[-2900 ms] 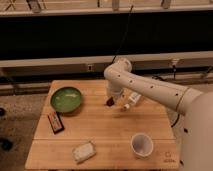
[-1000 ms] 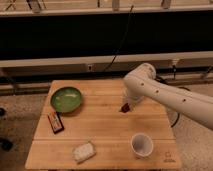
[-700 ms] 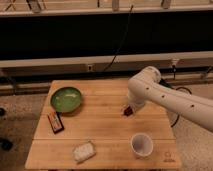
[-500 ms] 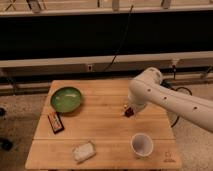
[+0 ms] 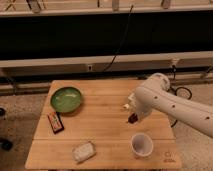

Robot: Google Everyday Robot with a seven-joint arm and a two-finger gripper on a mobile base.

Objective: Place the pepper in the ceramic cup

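The pepper (image 5: 133, 119) is a small dark red-brown piece held at the tip of my gripper (image 5: 131, 116), which is shut on it. The gripper hangs from the white arm on the right side of the wooden table (image 5: 100, 135). It holds the pepper above the tabletop, up and a little left of the ceramic cup (image 5: 142, 145). The cup is small, white and round, and stands upright near the table's front right corner. The arm's bulk hides most of the fingers.
A green bowl (image 5: 66, 99) sits at the back left. A dark flat bar (image 5: 55, 122) lies at the left edge. A white packet (image 5: 83, 151) lies near the front edge. A black cable (image 5: 120, 47) hangs behind the table.
The gripper has carried the pepper from the table's middle to the right and toward the front. It has risen a little and come closer to the cup. Nothing else has moved.
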